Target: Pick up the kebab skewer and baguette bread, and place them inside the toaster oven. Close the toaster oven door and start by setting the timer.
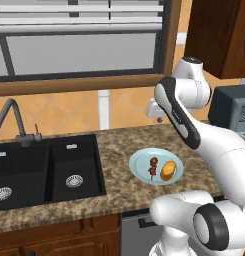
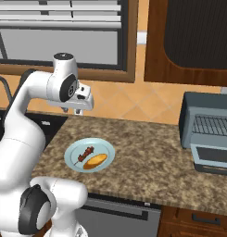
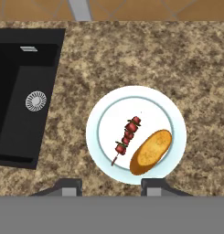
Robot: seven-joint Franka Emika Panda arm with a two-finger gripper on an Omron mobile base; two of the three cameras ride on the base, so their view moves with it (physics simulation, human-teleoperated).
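Observation:
A light blue plate [image 1: 137,165] [image 2: 70,158] [image 3: 92,132] on the granite counter carries both foods. The kebab skewer [image 1: 153,167] [image 2: 85,155] [image 3: 126,137] lies on its left half. Just right of it, the golden baguette bread [image 1: 168,170] [image 2: 96,160] [image 3: 151,152] lies on the plate. My gripper [image 1: 157,118] [image 2: 78,111] [image 3: 111,186] hangs well above the plate, pointing straight down, open and empty. The blue-grey toaster oven [image 1: 231,107] [image 2: 205,125] stands at the right of the counter. Its door [image 2: 212,157] is dropped open, and the wire rack shows inside.
A black double sink [image 1: 44,170] [image 3: 22,100] with a grey faucet [image 1: 9,112] takes up the counter's left part. A window and tiled wall run behind. Dark wood cabinets [image 2: 193,37] hang above the oven. Bare granite lies between plate and oven.

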